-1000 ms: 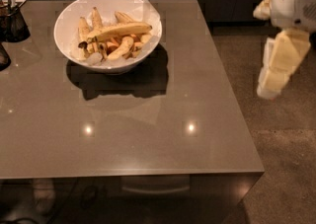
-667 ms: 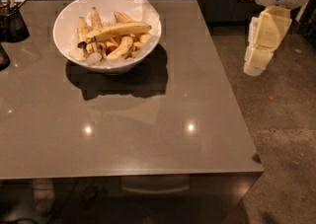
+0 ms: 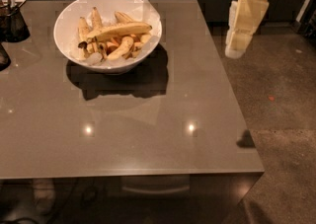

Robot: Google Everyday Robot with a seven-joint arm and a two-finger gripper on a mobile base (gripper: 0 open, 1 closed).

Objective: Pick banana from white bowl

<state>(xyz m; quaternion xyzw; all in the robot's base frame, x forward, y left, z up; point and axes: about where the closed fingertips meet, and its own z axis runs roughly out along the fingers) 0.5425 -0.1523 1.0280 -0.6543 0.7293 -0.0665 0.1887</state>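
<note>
The white bowl (image 3: 74, 53) stands on the far left part of the grey table (image 3: 148, 134), with white paper sticking up at its right rim. The banana (image 3: 121, 31), long and pale yellow with dark tips, lies across the top of several shorter bananas and pieces in the bowl. My gripper (image 3: 236, 50) hangs at the upper right, pale yellow and pointing down, just beyond the table's right edge and well to the right of the bowl. It holds nothing.
A dark wire-mesh cup (image 3: 12, 23) with utensils stands at the table's far left edge. Dark cabinets run along the back. Speckled floor (image 3: 286, 119) lies to the right of the table.
My arm and gripper have moved left and up, from over the floor at the right toward the table's right edge. The bowl and bananas have not moved.
</note>
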